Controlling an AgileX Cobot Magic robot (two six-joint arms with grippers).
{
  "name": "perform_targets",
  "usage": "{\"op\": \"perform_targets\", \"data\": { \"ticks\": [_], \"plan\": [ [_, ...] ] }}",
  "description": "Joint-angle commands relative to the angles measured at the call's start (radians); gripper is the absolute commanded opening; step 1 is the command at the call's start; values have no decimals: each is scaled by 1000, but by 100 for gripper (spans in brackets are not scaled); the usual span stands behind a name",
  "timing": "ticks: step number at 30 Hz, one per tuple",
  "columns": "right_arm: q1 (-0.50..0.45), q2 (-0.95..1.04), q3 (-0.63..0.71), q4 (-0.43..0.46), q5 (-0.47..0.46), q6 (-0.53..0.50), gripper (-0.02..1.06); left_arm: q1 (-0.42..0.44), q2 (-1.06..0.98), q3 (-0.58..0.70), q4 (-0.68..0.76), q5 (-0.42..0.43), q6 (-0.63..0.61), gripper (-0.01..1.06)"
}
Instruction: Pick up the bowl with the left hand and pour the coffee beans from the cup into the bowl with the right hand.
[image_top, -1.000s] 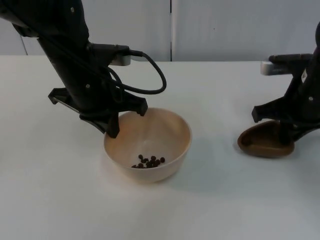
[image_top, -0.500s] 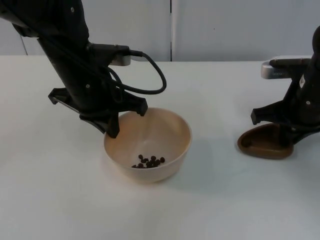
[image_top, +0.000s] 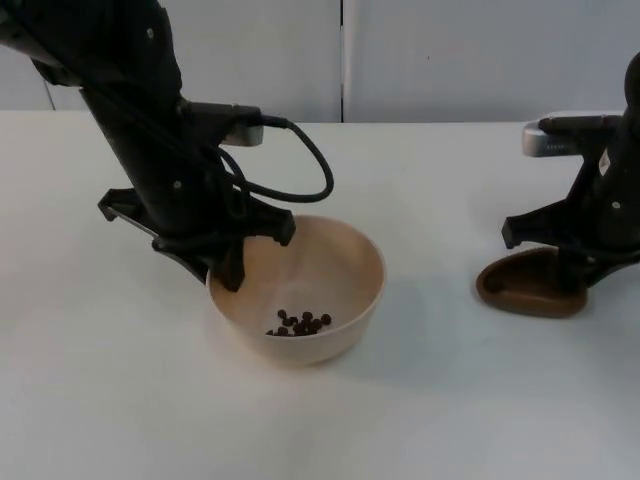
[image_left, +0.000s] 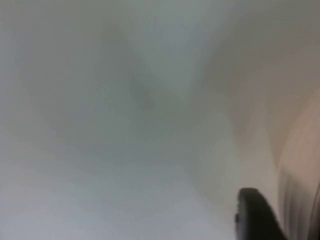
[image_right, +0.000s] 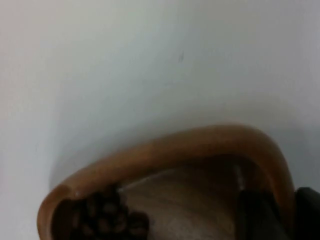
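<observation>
A beige bowl (image_top: 335, 262) sits left of the table's middle with several coffee beans (image_top: 300, 323) in its bottom. My left gripper (image_top: 226, 274) is opening at the bowl's left rim, one finger reaching down inside. In the left wrist view a black fingertip (image_left: 254, 216) stands beside the bowl's wall (image_left: 300, 165). At the right, a brown cup (image_top: 520, 285) rests tilted on the table. My right gripper (image_top: 572, 272) is shut on its right rim. The right wrist view looks into the cup (image_right: 165, 150), where coffee beans (image_right: 107, 220) remain.
The white table (image_top: 430, 400) stretches bare between bowl and cup and along the front. The grey partition wall (image_top: 450, 50) closes off the back edge.
My left gripper has shifted slightly down. The right arm and cup have stayed almost still.
</observation>
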Motion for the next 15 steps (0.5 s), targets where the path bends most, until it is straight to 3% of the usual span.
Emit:
{"op": "perform_targets", "data": {
  "ticks": [1,2,5,8,15],
  "plan": [
    [-4,2,1,-10,-12,3,37,1,-2,3,2,6,3,46],
    [-4,2,1,-10,-12,3,37,1,-2,3,2,6,3,46],
    [-4,2,1,-8,-22,12,58,1,-8,3,2,6,3,66],
    [-4,-3,1,-8,-24,18,72,1,-28,3,2,6,3,73],
    [-4,-80,1,-14,-45,-33,74,1,-92,2,6,2,3,73]
  ]
}}
